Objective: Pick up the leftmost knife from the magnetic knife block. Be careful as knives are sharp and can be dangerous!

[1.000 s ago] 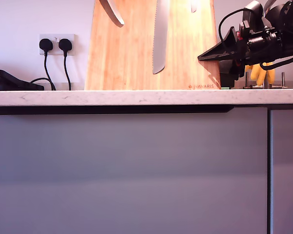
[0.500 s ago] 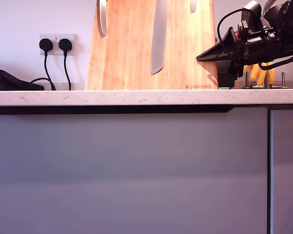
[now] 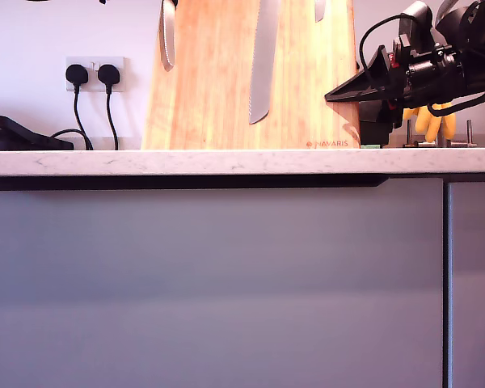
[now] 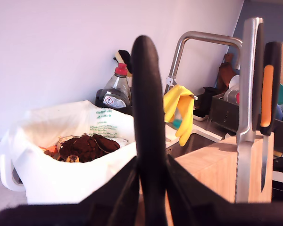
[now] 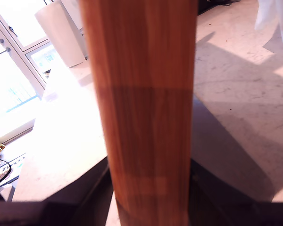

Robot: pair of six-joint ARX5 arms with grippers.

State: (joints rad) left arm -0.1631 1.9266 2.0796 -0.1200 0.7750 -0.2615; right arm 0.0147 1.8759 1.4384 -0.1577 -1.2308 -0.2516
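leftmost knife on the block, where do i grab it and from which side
Take the leftmost knife by its black handle, never the steel. The handle stands upright and rounded, so the jaws can close on its two sides. Come from the left of the magnetic knife block, because the bare blade hangs down against the board.

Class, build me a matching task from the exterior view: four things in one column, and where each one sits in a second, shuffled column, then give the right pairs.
Things
1. leftmost knife
2. long serrated blade
3. two black plugs
4. red NAVARIS lettering

Places
A. in the wall socket, toward the exterior view's left
B. down the middle of the magnetic knife block
C. at the block's upper edge on the exterior view's left
D. low on the block, just above the worktop

Pairs: 1-C, 2-B, 3-A, 4-D
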